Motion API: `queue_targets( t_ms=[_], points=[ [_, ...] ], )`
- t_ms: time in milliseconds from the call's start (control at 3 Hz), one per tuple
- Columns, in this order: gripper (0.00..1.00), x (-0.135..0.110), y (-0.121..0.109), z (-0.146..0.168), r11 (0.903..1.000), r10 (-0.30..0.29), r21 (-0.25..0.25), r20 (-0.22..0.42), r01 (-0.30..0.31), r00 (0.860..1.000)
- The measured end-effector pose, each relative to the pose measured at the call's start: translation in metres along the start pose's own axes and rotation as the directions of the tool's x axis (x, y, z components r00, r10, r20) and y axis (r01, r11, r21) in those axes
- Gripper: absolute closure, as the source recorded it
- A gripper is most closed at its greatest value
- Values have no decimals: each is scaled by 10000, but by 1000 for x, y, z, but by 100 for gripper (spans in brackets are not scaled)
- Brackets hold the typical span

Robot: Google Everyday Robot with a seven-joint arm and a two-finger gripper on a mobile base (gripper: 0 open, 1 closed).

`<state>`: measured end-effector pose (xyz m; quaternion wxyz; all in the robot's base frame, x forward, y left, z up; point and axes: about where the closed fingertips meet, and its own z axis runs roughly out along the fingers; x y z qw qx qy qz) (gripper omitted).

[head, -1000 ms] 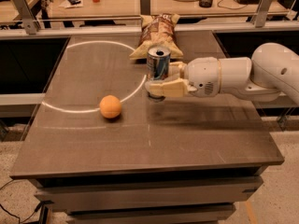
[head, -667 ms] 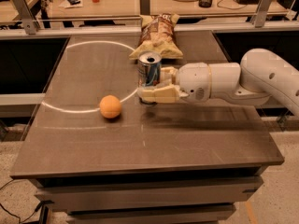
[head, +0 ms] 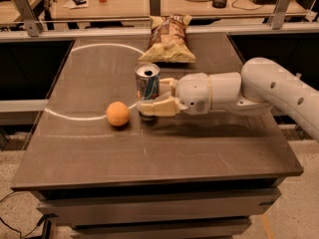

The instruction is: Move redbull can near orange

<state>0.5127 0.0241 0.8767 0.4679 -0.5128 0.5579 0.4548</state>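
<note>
While end effector pinches redbull can, can's lower part partly hidden; orange just beside.

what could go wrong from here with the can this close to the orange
1. The gripper, at mid-table, grips the upright redbull can just right of the orange, with only a small gap between them. Any further push left could bump the round fruit and send it rolling across the table.
2. The can is tall and slim. If the fingers release unevenly or drag while pulling back, it might tip, possibly onto the orange.
</note>
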Motion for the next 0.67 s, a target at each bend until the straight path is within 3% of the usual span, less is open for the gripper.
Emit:
queue_targets(
  t_ms=[333,667],
  points=[
    [100,3,2,12,9998,-54,-212,-112,52,9999],
    [82,2,3,14,9997,-65,-248,-107,62,9999]
  ],
)
